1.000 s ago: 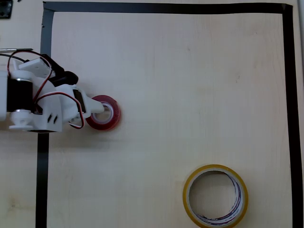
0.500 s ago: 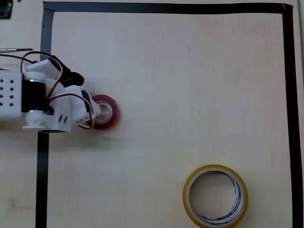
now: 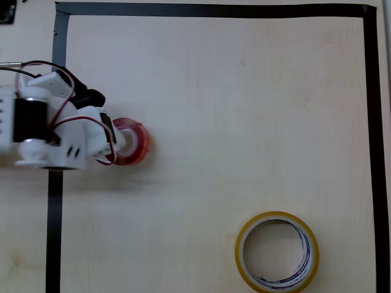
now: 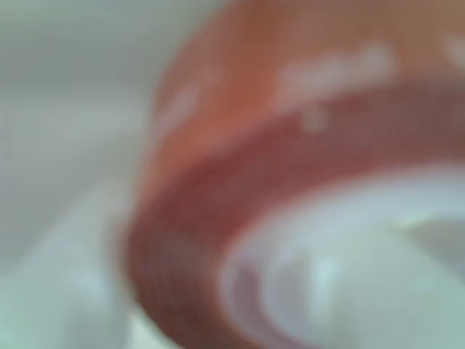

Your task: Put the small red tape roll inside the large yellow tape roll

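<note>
In the overhead view your gripper (image 3: 126, 141) is clamping the small red tape roll (image 3: 135, 144) at the left of the desk (image 3: 214, 110), just inside the black tape border (image 3: 55, 201). The wrist view is showing that roll (image 4: 240, 153) blurred, very close. The large yellow tape roll (image 3: 277, 252) is lying flat, well apart, lower right.

surface: light wood-grain table (image 3: 244, 110) | border: black tape frame (image 3: 214, 10) | light: even, soft
</note>
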Robot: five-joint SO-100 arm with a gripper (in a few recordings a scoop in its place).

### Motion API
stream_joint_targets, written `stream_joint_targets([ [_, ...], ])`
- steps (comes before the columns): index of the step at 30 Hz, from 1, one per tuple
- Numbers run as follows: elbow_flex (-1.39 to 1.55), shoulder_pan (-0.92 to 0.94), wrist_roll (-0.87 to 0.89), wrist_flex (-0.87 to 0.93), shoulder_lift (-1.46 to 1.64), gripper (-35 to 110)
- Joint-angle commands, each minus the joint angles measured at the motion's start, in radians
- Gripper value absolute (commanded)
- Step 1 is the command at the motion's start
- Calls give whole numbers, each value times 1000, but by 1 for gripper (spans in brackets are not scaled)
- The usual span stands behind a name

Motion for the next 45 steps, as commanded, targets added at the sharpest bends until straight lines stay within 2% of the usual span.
stream_joint_targets([
  [1, -227, 57, -29, 9, 114, 0],
  [4, -325, 101, -21, -78, 43, 0],
  [10, -696, 199, 3, -72, -230, 0],
  [19, -1077, 273, 60, -29, -485, 0],
  [23, -1430, 301, 80, 109, -706, 0],
  [28, -2237, 311, 89, 410, -1152, 0],
  [43, -2178, 322, 89, 272, -1154, 0],
  [45, -2148, 325, 89, 250, -1166, 12],
])
